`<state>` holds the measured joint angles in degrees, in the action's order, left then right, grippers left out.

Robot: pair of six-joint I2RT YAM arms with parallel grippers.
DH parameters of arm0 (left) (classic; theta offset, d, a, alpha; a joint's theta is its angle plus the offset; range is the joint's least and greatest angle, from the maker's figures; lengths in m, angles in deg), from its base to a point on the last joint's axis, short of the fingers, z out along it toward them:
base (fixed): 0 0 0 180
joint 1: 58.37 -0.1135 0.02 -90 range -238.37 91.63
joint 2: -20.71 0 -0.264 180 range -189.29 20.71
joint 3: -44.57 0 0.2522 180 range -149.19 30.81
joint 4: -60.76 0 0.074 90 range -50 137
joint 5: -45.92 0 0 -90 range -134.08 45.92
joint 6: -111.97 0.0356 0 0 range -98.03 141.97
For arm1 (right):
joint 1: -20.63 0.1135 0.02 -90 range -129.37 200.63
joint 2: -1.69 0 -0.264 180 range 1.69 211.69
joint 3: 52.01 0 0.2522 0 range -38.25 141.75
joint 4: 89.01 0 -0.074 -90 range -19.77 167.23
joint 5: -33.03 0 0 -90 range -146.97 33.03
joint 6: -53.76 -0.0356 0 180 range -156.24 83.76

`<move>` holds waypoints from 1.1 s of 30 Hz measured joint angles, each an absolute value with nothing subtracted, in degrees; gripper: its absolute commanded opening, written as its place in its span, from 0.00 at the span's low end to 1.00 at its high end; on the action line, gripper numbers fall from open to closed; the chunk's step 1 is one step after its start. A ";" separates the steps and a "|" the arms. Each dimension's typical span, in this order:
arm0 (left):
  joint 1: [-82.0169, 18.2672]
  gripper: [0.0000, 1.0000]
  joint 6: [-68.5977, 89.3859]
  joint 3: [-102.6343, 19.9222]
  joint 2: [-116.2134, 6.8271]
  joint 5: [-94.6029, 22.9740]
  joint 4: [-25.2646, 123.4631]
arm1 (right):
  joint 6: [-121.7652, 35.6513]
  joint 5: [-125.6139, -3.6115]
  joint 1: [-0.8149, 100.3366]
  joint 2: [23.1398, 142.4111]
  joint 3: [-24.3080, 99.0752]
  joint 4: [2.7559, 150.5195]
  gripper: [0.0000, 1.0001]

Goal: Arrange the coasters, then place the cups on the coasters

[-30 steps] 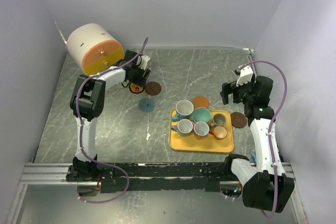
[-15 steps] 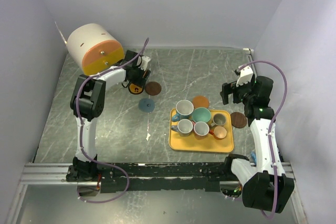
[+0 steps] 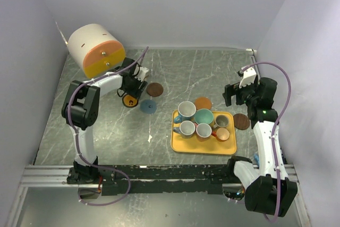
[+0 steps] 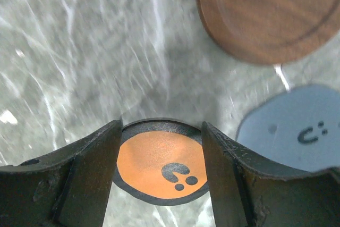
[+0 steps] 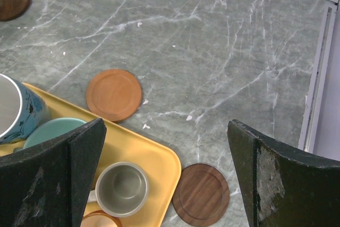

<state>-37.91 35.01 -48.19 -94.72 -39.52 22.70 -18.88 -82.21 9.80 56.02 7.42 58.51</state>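
My left gripper [image 3: 130, 96] is shut on a yellow-orange coaster [image 3: 129, 100] with a black rim [image 4: 159, 166], its fingers [image 4: 90, 174] pressed against the coaster's two sides low over the table. A dark brown coaster [image 3: 154, 89] and a slate blue coaster [image 3: 149, 107] lie just right of it. An orange coaster [image 3: 202, 102] lies behind the yellow tray [image 3: 202, 147], another dark brown one [image 3: 241, 121] at the tray's right. Several cups stand on the tray, among them a blue [image 3: 186, 110], a teal [image 3: 203, 116] and a grey one [image 5: 121, 188]. My right gripper [image 3: 239, 93] hangs open over the table behind the tray's right end.
A big white-and-orange cylinder [image 3: 95, 50] lies at the back left, close behind my left arm. Walls close in the table on the left, back and right. A metal rail [image 3: 159, 176] runs along the near edge.
My left gripper has pulled back toward the near left, and the yellow-orange coaster moved with it, away from the dark brown one. The right arm has not moved.
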 measured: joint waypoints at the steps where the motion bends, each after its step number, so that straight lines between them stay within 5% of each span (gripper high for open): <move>1: -37.95 0.72 35.08 -46.99 -93.78 -39.45 22.22 | -18.83 -82.27 9.80 56.02 7.42 58.51 1.00; 13: -37.99 0.74 34.92 -44.17 -91.23 -37.97 19.27 | -18.61 -82.36 9.80 56.06 7.38 58.49 1.00; 33: -37.99 0.96 36.76 -42.20 -79.45 -29.66 28.87 | -18.48 -81.40 9.76 56.65 7.38 58.29 1.00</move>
